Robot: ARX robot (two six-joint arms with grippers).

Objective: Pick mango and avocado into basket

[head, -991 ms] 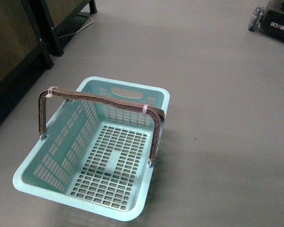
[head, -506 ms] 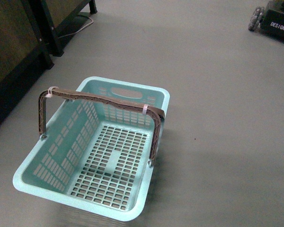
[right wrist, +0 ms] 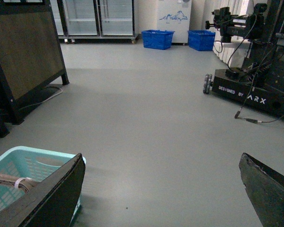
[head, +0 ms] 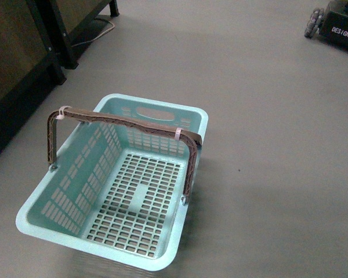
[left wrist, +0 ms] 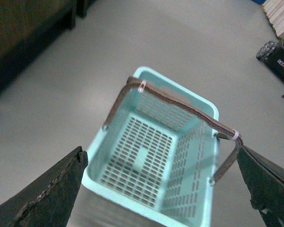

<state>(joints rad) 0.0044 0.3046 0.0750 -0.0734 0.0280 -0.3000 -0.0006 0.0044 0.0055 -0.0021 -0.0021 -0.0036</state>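
The pale teal basket (head: 87, 168) stands on the grey floor just in front of me, holding nothing, with its brown arched bar (head: 127, 121) tied on by white ties. No arm shows in the front view. The left wrist view looks down into the basket (left wrist: 191, 156), and my left gripper (left wrist: 159, 152) hangs open above it with its fingers (left wrist: 52, 189) wide apart. My right gripper (right wrist: 161, 158) is open over bare floor to the right of the basket's corner (right wrist: 19, 163). The mango and the avocado are out of view.
A dark shelf frame (head: 52, 40) with a cable (head: 98, 29) stands at the left. A black wheeled robot base (head: 336, 26) is at the far right. Further off are blue crates (right wrist: 157, 39) and glass-door cabinets (right wrist: 99, 19).
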